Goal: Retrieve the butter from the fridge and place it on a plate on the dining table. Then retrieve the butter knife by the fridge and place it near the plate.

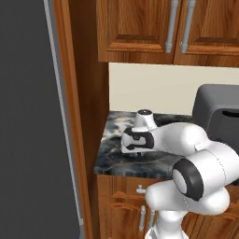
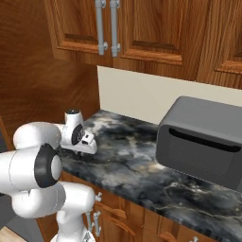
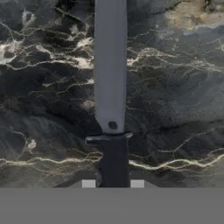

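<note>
The butter knife [image 3: 110, 65] lies on a marbled wall counter [image 2: 132, 160], its flat grey blade pointing away from the hand and its dark handle [image 3: 114, 159] toward it. My gripper [image 3: 113, 183] is shut on that handle, one fingertip on each side. In the base views the hand [image 1: 137, 139] points straight down at the counter's left end, close to the wood side panel [image 1: 79, 116] of the fridge [image 1: 28, 116], whose dark grey door is shut. The butter, the plate and the dining table are out of view.
A dark grey toaster oven [image 2: 203, 142] stands on the counter to the right of the hand. Wood wall cabinets [image 2: 142, 28] hang above, and wood drawers [image 1: 126, 205] sit below the counter edge.
</note>
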You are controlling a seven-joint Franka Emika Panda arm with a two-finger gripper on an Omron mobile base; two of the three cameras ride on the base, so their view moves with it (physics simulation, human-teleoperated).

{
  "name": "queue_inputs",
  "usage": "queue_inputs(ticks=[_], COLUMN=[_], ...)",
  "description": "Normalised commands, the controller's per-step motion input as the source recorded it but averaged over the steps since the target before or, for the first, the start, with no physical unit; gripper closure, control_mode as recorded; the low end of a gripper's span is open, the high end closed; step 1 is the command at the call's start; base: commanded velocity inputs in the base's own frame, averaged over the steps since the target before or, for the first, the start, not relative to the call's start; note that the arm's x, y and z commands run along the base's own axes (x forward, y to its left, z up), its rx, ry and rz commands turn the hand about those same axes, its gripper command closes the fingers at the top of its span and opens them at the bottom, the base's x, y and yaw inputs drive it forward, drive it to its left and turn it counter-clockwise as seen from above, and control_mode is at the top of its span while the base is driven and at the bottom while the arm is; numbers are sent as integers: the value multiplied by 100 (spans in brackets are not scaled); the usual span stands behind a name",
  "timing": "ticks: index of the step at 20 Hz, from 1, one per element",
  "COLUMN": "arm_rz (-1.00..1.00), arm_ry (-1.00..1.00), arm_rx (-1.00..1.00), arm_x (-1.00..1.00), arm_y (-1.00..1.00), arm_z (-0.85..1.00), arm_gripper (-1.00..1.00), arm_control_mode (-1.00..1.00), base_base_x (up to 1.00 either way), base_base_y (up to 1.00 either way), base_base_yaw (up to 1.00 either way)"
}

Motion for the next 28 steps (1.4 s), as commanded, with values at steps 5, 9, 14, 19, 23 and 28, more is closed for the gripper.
queue_inputs(ticks=[5,9,14,19,23,28], arm_rz=[3,0,0,-1,0,0], arm_ry=[-7,8,10,19,8,9], arm_rx=[0,1,0,0,0,-3], arm_x=[-54,-86,-95,-73,-69,-33], arm_y=[-2,-19,-10,-8,-5,-21], arm_z=[94,95,94,97,79,38], arm_gripper=[100,100,100,100,100,100], arm_control_mode=[-100,-100,-100,-100,-100,-100], base_base_x=[0,0,0,0,0,0], base_base_y=[0,0,0,0,0,0], base_base_yaw=[0,0,0,0,0,0])
